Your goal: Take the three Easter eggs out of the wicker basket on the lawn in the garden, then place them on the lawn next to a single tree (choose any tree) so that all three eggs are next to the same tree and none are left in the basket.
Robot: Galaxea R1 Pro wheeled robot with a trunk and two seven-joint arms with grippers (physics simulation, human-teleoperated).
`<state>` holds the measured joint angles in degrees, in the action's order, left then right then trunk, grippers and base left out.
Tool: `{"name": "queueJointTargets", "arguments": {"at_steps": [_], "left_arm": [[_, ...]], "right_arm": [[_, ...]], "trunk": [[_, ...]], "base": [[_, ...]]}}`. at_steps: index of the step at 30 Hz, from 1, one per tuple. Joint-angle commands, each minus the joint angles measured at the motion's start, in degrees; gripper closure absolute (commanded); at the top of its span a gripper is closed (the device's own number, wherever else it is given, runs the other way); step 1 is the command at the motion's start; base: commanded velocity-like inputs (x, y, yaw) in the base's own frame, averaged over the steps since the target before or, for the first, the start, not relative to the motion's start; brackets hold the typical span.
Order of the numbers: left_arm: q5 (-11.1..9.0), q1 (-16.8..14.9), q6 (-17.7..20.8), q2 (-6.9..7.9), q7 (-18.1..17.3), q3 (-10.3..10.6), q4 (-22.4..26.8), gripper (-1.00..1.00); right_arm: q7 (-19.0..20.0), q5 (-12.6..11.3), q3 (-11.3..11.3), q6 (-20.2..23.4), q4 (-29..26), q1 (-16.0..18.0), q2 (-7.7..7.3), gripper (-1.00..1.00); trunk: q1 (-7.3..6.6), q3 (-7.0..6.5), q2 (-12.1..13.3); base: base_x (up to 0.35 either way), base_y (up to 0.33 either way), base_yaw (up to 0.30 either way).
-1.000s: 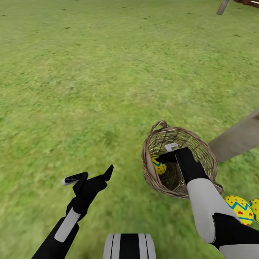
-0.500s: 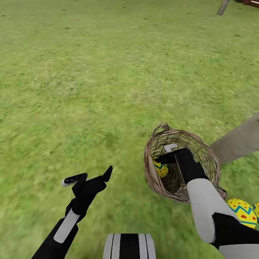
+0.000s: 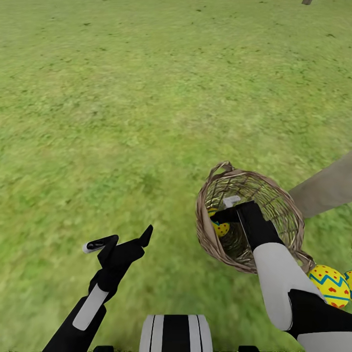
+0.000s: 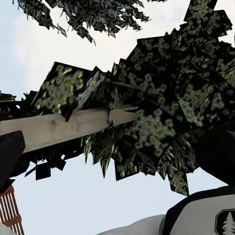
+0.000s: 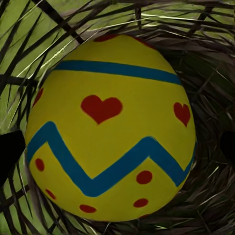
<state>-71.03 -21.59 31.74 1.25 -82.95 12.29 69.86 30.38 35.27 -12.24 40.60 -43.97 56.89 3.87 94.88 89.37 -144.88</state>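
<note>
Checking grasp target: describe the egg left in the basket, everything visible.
The egg is yellow with a blue band, a blue zigzag, red hearts and red dots, smooth and glossy. It lies inside the wicker basket against its woven wall, at the tips of the right gripper; whether the fingers touch it cannot be told.
</note>
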Motion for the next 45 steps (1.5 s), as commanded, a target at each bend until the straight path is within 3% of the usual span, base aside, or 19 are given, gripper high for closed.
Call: {"name": "queueJointTargets", "arguments": {"at_steps": [1, 7, 11, 24, 37, 42, 45], "left_arm": [[-0.4, 0.0, 0.6, 0.07, -0.1, 0.2, 0.0, -1.00], [-0.4, 0.0, 0.6, 0.08, -0.1, 0.2, -0.1, -1.00], [0.4, 0.6, 1.9, 1.39, 1.2, -1.1, -0.4, -1.00], [0.4, 2.3, -2.2, 5.60, -3.0, -5.3, -0.9, -1.00], [-0.1, 2.3, -2.2, 10.26, -4.9, -9.4, -0.9, -1.00], [-0.1, 2.3, -2.2, 10.26, -4.9, -9.5, -0.9, -1.00], [-0.1, 2.3, -2.2, 10.27, -4.9, -9.6, -0.9, -1.00]], "right_arm": [[0.5, 0.7, -0.3, 0.1, -0.1, 0.0, 0.09, -1.00], [0.5, 0.8, -0.3, 0.1, -0.3, 0.1, 0.15, -1.00], [0.6, 1.0, -0.1, 0.2, 0.1, 0.2, 0.03, -1.00], [0.7, 0.9, 0.0, 0.1, 0.4, 0.2, -0.32, -1.00], [0.7, 1.0, 0.0, 0.3, 1.4, 0.2, -0.22, -1.00], [0.7, 1.0, 0.0, 0.3, 2.3, 0.2, 0.00, -1.00], [0.6, 1.0, 0.1, 0.3, 2.7, 0.2, 0.12, -1.00]], "trunk": [[0.01, 0.26, 0.0], [0.06, 0.71, -0.1], [0.07, 0.70, -0.1], [0.07, 0.70, -0.1], [0.07, 0.70, -0.1], [0.07, 0.70, -0.1], [0.15, 1.36, -0.1]], "base": [[0.000, 0.000, 0.000], [0.000, 0.000, 0.000], [0.000, 0.000, 0.000], [0.000, 0.000, 0.000], [0.000, 0.000, 0.000], [0.000, 0.000, 0.000], [0.000, 0.000, 0.000]]}}
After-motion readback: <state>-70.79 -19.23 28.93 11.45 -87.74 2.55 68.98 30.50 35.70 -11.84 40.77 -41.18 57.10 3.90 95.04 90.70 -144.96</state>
